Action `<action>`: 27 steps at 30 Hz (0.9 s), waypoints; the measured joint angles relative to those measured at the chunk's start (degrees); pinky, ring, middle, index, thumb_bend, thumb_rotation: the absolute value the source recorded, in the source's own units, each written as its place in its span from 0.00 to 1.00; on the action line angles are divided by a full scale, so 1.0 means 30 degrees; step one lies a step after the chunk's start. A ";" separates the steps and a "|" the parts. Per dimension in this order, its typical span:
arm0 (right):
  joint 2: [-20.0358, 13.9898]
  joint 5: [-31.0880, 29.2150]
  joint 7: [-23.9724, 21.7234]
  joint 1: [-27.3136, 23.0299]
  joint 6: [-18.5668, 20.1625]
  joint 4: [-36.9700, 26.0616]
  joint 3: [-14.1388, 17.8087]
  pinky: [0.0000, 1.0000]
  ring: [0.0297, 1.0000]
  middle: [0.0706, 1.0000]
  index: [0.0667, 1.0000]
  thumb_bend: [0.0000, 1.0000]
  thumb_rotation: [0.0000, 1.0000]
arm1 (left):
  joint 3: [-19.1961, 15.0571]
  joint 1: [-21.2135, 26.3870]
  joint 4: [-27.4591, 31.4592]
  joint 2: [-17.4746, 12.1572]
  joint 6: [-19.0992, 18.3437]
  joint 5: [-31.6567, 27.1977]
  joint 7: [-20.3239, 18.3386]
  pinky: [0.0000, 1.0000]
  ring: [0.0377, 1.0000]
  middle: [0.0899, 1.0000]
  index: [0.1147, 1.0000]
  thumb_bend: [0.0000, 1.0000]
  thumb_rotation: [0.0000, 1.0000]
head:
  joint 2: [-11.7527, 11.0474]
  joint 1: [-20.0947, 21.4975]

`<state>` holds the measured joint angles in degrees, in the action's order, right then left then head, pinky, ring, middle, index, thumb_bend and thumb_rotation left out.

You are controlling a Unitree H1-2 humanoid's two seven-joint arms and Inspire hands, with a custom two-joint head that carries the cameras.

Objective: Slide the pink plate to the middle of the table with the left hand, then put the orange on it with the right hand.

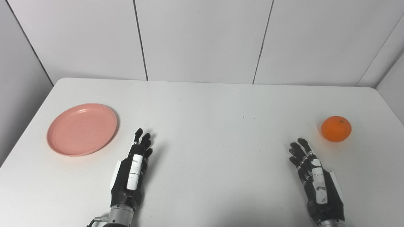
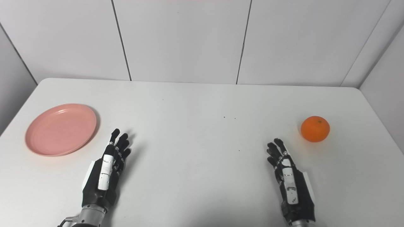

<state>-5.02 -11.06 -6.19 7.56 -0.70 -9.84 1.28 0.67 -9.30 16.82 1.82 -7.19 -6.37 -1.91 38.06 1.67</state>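
**Me:** Pink plate [image 1: 82, 129] is lying flat on the white table [image 1: 208, 104], off to the outer side of my left hand's fingertips [image 1: 142, 138] and a bit beyond them. Near, but not touching.

**Spotter:** What are the left fingers doing?

**Me:** Left hand [image 1: 132, 170] has its fingers stretched forward, close together, holding nothing. It sits edge-up with the thumb side on top, low over the table; I cannot tell whether it rests on the surface.

**Spotter:** And the orange?

**Me:** The orange [image 1: 336, 128] stands on the table just past my right hand's fingertips [image 1: 298, 146], and out to their outer side. There is a clear gap between them, no contact.

**Spotter:** Right hand state?

**Me:** Right hand [image 1: 317, 179] is extended as well, fingers slightly fanned and angled a little inward, nothing in its grasp.

**Spotter:** What lies between the two sets of fingers?

**Me:** Bare tabletop with a few tiny dark specks [image 1: 243, 117] farther out, ahead of both hands. Plate and orange are well apart, each on the outer side of its own hand.
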 measured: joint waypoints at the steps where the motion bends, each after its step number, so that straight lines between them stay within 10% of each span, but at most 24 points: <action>1: -0.0002 0.0132 0.0038 0.0003 0.0000 -0.0006 -0.0033 1.00 0.93 0.89 0.91 0.81 0.97 | 0.0001 0.0000 0.0000 -0.0001 0.0000 0.0000 0.0001 1.00 0.99 0.97 1.00 0.83 0.89 | 0.0000 0.0000; 27: 0.0048 0.0739 0.0315 0.0028 0.0043 -0.0088 -0.0118 1.00 0.95 0.91 0.92 0.83 0.96 | -0.0013 0.0003 0.0001 -0.0005 -0.0001 -0.0001 0.0001 1.00 0.99 0.97 1.00 0.84 0.89 | 0.0000 0.0029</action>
<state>-4.87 -8.85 -5.24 7.64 -0.57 -10.11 0.92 0.64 -9.29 16.83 1.81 -7.19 -6.38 -1.91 38.06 1.76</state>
